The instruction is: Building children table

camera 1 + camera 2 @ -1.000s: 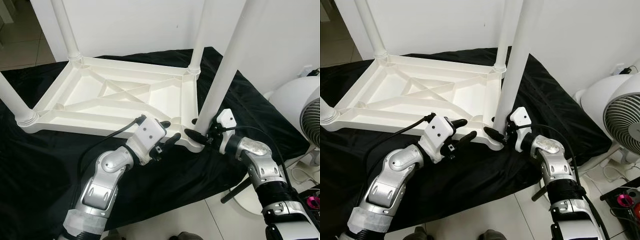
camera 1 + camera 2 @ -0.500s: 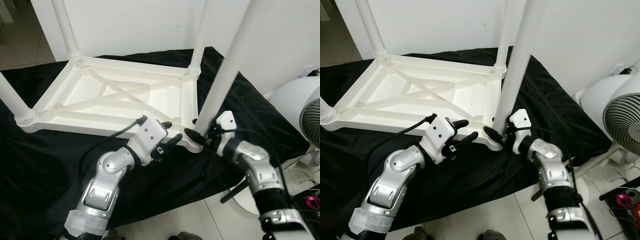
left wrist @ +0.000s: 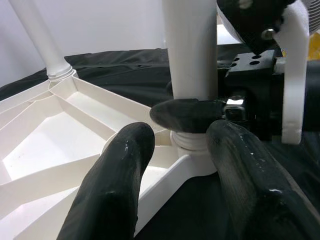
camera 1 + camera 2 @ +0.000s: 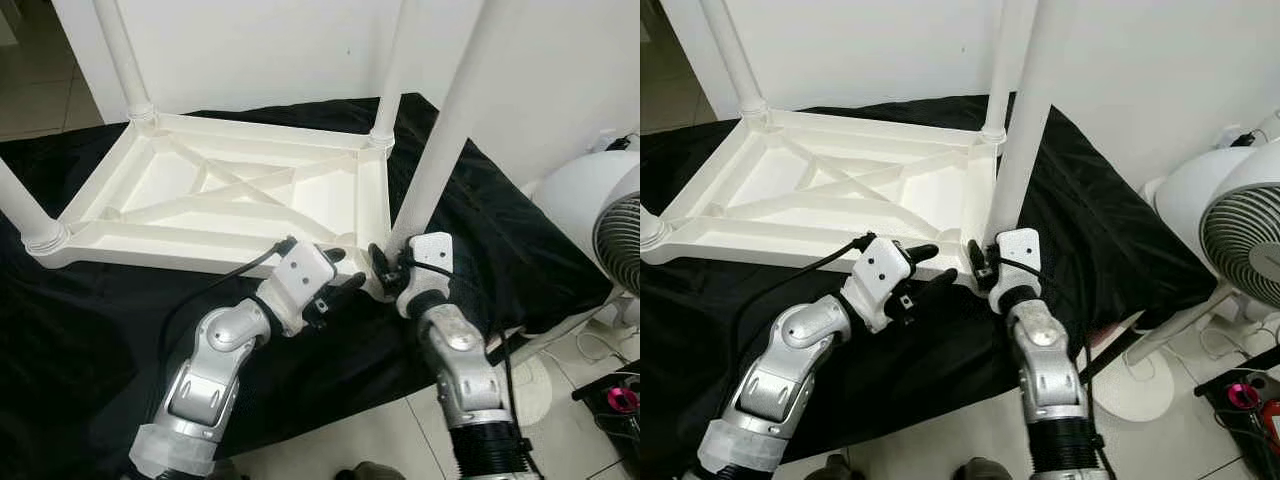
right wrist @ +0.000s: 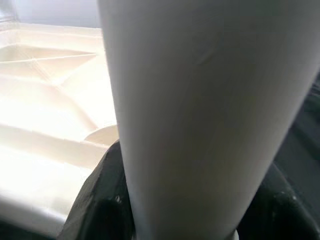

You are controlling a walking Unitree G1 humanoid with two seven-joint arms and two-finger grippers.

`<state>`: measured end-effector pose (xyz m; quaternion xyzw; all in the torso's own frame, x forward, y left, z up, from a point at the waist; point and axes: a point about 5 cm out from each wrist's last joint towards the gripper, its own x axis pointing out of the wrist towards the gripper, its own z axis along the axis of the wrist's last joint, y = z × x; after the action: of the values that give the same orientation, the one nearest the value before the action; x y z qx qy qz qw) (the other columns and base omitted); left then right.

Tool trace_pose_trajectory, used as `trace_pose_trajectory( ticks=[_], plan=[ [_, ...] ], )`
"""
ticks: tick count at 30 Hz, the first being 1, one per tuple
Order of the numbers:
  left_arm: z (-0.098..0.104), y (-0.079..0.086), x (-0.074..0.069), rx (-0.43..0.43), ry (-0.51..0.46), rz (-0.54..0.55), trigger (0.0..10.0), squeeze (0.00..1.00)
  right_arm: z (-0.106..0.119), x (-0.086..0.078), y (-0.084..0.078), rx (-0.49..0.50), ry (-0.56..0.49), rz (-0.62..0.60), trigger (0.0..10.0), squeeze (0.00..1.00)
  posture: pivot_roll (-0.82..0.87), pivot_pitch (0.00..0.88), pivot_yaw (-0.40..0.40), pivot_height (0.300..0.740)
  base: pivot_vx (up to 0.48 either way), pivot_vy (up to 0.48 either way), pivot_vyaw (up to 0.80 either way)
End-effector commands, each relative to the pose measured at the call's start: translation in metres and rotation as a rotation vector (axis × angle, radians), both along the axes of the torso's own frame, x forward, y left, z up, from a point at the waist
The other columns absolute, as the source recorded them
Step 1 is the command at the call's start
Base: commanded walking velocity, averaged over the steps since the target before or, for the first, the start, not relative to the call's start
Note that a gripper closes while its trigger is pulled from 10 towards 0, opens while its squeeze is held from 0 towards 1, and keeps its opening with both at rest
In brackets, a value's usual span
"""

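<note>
The upturned white plastic tabletop with a ribbed, cross-braced underside (image 4: 230, 190) lay on a black cloth (image 4: 90, 310) spread beneath it, its legs pointing up, and the near-right white tubular plastic leg (image 4: 440, 150) stood in its corner socket. The right gripper (image 4: 385, 272) was clamped on that leg just above the socket collar, one black finger on each side of the tube. The left gripper (image 4: 335, 275) hovered at the tabletop's near edge, just left of the same corner, its fingers (image 3: 112, 185) apart and holding nothing. The leg looked light and stiff but smooth and glossy (likely to slip under a twist), so the low hold near the collar seemed the right place: there the tube should flex least and force would go straight into the joint. The thin-ribbed top would probably slide on the cloth unless braced at that corner. A white fan (image 4: 1230, 220) stood at the right.
</note>
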<state>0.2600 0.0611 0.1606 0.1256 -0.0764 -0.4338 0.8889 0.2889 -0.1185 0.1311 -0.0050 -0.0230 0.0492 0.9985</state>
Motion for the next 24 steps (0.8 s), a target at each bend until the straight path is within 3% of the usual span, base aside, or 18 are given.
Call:
trace_pose_trajectory(
  ticks=[1, 4, 10, 11, 20, 21, 24],
  plan=[
    [-0.001, 0.002, 0.003, -0.009, -0.011, 0.076, 10.0, 0.0, 0.005, -0.001, 0.002, 0.005, -0.015, -0.047, 10.0, 0.0, -0.06, 0.0, -0.022, 0.74, 0.0, 0.0, 0.0],
    [-0.001, 0.002, 0.002, -0.009, -0.011, 0.074, 10.0, 0.0, 0.007, -0.003, 0.01, 0.017, -0.019, -0.054, 10.0, 0.0, -0.07, 0.0, -0.02, 0.74, 0.0, 0.0, 0.0],
    [-0.001, 0.001, 0.001, -0.007, -0.01, 0.07, 10.0, 0.0, 0.014, -0.006, 0.007, 0.028, -0.047, -0.028, 10.0, 0.0, -0.07, 0.0, -0.022, 0.74, 0.0, 0.0, 0.0],
    [-0.002, 0.002, 0.001, -0.005, -0.011, 0.069, 10.0, 0.0, 0.017, -0.007, 0.003, 0.04, -0.062, -0.008, 10.0, 1.0, -0.07, 0.0, -0.026, 0.74, 0.0, 0.0, 0.0],
    [-0.003, 0.004, 0.0, 0.001, -0.008, 0.07, 10.0, 0.0, 0.025, -0.014, -0.021, 0.044, -0.097, 0.107, 10.0, 1.0, -0.07, 0.001, -0.03, 0.74, 0.0, 0.0, 0.0],
    [-0.003, 0.004, 0.0, 0.002, -0.008, 0.071, 10.0, 0.0, 0.024, -0.015, -0.027, 0.031, -0.091, 0.146, 10.0, 0.0, -0.07, 0.002, -0.029, 0.74, 0.0, 0.0, 0.0],
    [-0.003, 0.005, 0.0, 0.003, -0.007, 0.071, 10.0, 0.0, 0.023, -0.016, -0.031, 0.023, -0.086, 0.172, 10.0, 0.0, -0.07, 0.002, -0.029, 0.74, 0.0, 0.0, 0.0]
  ],
)
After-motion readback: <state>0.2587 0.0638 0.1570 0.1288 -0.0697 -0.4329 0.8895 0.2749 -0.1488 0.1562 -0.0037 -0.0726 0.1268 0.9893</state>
